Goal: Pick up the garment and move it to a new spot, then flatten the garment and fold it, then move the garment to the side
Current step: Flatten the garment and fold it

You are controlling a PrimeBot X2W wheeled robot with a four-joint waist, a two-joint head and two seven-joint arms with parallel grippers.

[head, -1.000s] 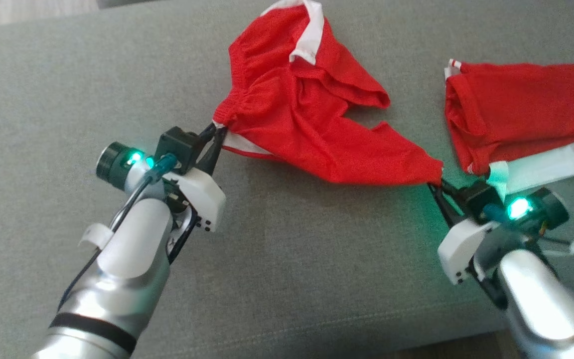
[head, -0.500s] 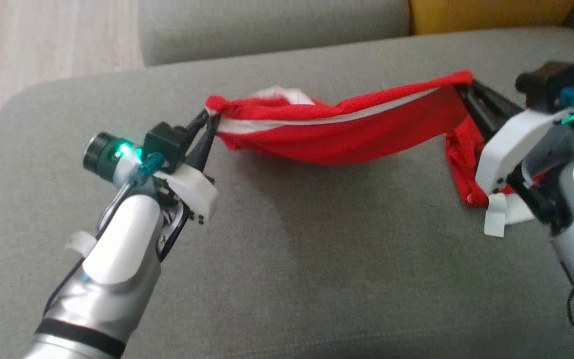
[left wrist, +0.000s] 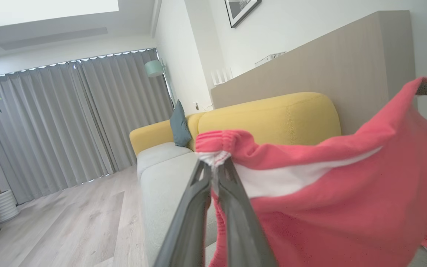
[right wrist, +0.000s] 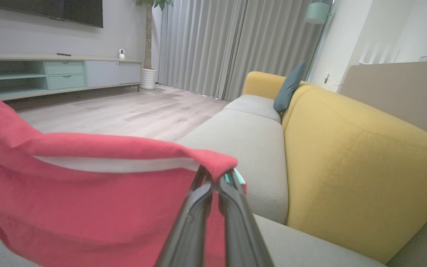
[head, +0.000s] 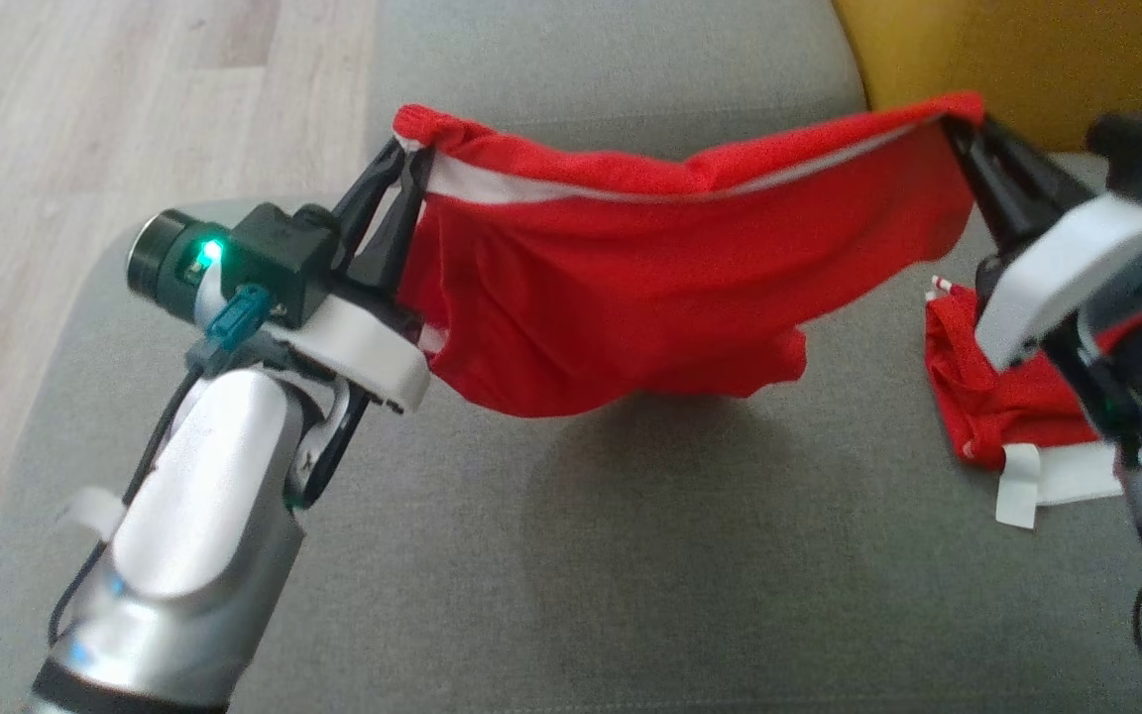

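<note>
Two tools grip one cloth between them. The left tool (head: 407, 164) has its two dark fingers pressed together on the gathered corner of a red fabric garment with a white band (head: 630, 288). The right tool (head: 958, 124) pinches the opposite corner of the same top edge. From the left tool this edge runs across to the right tool with a slight sag, the white band just beneath it. The rest of the cloth hangs below both tools over a grey fabric sofa seat (head: 581, 575); whether its lowest fold touches the seat cannot be told. Below the right tool, on the seat, lies a second red and white folded cloth (head: 987, 416). Beyond the right tool stands a yellow sofa back (head: 977, 50). Beyond the left tool is pale wooden floor (head: 85, 99).
</note>
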